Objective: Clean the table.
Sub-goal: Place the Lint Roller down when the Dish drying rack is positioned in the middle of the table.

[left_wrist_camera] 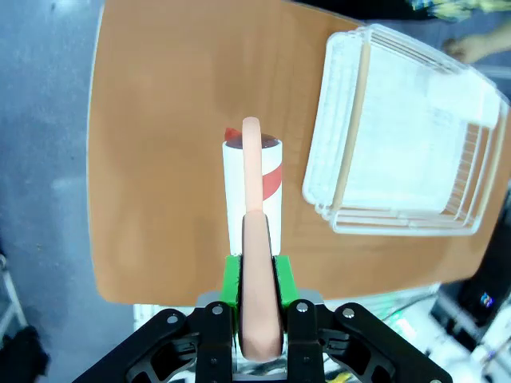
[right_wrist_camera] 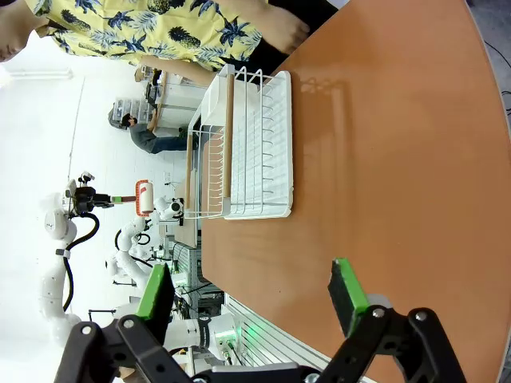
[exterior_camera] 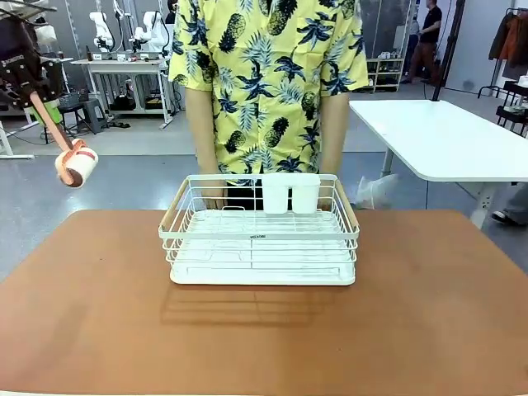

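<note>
Reddish-brown tabletop (exterior_camera: 429,313) fills the lower half of the front view, its surface bare apart from the white dish rack (exterior_camera: 262,247) sitting at centre, toward the far edge. A person in a yellow pineapple-print shirt (exterior_camera: 268,82) stands right behind the rack at top centre, hands down near its back rim.

My left end effector (left_wrist_camera: 258,275) is closed on the peach handle of a lint roller (exterior_camera: 77,165), green pads (left_wrist_camera: 231,279) pressed to either side of it. In the front view the roller hangs at the upper left of the frame, held high and off beyond the tabletop's left edge. In the left wrist view the white roll with its red band lies straight ahead of the fingers, over the left part of the tabletop, rack to its right.

My right end effector (right_wrist_camera: 251,291) is spread wide and holds nothing, at the bottom of its own view with bare tabletop beyond.

As I judge it, the step is carrying the roller away to the left to put it down after sweeping. I would lower it with the roll's axis level so its whole width meets the surface, then let go. Light pressure should do; too much may twist the handle in the pads.
</note>
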Robot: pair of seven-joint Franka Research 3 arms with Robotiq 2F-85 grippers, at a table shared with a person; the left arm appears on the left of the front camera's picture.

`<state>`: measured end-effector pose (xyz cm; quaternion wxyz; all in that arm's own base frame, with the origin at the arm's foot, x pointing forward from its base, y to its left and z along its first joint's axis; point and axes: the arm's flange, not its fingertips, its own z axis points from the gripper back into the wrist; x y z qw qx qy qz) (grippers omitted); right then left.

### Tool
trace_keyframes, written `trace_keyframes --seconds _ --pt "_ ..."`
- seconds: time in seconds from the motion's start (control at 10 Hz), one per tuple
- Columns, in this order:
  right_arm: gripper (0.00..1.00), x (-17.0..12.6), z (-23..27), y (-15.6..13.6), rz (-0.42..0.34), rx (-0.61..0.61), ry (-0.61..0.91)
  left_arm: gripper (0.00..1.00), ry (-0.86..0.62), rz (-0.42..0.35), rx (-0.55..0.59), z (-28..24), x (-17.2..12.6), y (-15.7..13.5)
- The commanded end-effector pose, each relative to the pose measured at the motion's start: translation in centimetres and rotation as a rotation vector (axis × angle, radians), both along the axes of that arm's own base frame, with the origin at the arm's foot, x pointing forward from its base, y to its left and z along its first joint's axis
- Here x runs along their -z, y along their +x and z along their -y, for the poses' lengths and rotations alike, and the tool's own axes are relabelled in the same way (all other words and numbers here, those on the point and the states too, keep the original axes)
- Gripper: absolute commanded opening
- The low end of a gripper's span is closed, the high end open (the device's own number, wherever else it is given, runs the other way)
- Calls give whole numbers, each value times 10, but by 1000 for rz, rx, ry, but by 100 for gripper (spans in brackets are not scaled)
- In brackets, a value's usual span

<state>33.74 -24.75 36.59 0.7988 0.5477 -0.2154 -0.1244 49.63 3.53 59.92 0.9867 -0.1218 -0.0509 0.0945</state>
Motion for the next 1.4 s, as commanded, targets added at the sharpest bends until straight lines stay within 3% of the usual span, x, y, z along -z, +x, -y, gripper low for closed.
trace_keyframes --seconds 0.0,0.1,0.2,0.4,0.5,0.8,0.9,1.3 --pt "100 -3 -1 0 2 6 5 21 -68 47 -488 16 -8 27" --pt "100 -3 -1 0 2 6 5 21 -75 223 -902 19 -4 46" --pt "100 -3 -1 0 2 6 5 21 -99 286 -1127 17 2 59" --pt "100 -3 -1 0 2 6 5 21 -193 357 -1297 12 25 67" --pt "100 -3 -1 0 2 6 5 21 -250 379 -1381 4 52 73" --pt "100 -3 -1 0 2 6 5 21 -253 247 -1465 -26 128 70" --pt "100 -3 -1 0 2 6 5 21 -352 256 -1444 -32 145 65" --pt "100 -3 -1 0 2 6 5 21 -303 132 -1337 -43 195 65"
